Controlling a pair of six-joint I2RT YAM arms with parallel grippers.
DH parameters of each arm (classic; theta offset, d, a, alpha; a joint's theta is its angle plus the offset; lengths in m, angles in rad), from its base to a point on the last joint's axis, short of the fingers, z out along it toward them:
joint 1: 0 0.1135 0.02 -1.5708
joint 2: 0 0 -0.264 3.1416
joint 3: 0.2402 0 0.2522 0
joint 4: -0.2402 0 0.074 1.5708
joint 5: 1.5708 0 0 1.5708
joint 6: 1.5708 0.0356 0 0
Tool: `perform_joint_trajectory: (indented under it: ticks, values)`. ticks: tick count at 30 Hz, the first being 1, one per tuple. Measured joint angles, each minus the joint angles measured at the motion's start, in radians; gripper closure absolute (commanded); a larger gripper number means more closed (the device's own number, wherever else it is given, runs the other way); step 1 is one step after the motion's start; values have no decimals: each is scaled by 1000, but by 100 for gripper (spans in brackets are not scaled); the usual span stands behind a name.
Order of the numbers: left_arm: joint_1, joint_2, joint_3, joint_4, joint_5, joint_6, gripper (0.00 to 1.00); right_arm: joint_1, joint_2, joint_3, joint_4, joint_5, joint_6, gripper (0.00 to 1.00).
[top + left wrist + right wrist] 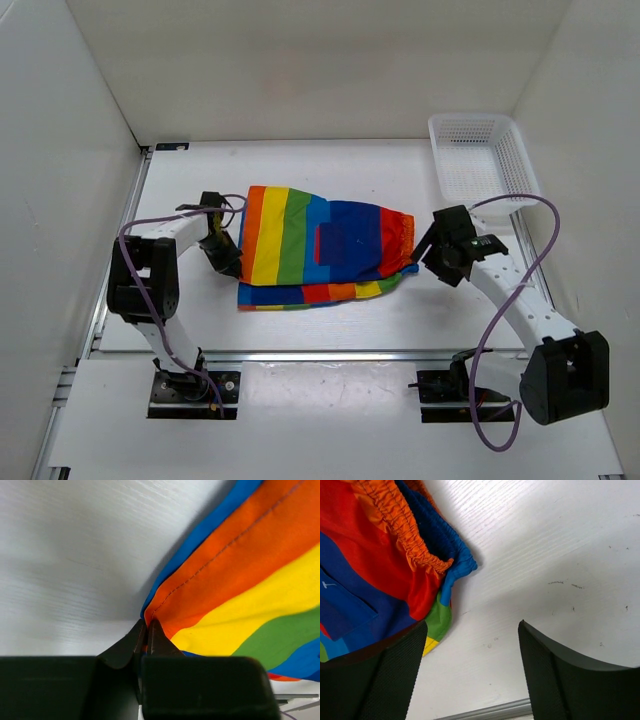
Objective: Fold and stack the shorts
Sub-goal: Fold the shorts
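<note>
Nearest the lens, the left gripper (pixel 147 632) is clamped on an orange-edged corner of the shorts (pixel 240 580), which lie flat in the middle of the table (pixel 330 325) with the waistband (pixel 405 535) toward the right arm. The right gripper (pixel 472 627) hovers with its jaws apart over bare table just beside the waistband, holding nothing. For a clean fold, the right jaws likely need to take a waistband corner before either arm lifts, so that both ends rise level and the cloth neither drags nor twists. The wrist views show the pinch and the empty gap up close. Only the overhead view shows the whole garment, a lower layer peeking out at its near edge, and the basket (pixel 480 160) at far right.
</note>
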Motion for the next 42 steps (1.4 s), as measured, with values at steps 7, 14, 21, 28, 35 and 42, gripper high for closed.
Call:
perform_joint_trajectory:
  ticks: [7,14,21,28,35,42]
  values:
    - [-1,-91,8,-36,-2,10,79,0,177,81,18,-87,-112,22]
    - [-5,-132,40,-55,-3,28,90,0,323,152,82,-147,-182,30]
    - [-8,-132,45,-62,-5,37,76,0,450,161,135,-174,-209,61]
    - [-8,-124,53,-63,-6,44,83,0,468,176,148,-172,-215,100]
    - [-8,-118,58,-67,-6,53,68,0,469,199,158,-161,-209,100]
    - [-8,-100,81,-75,-13,60,78,0,469,200,157,-154,-209,100]
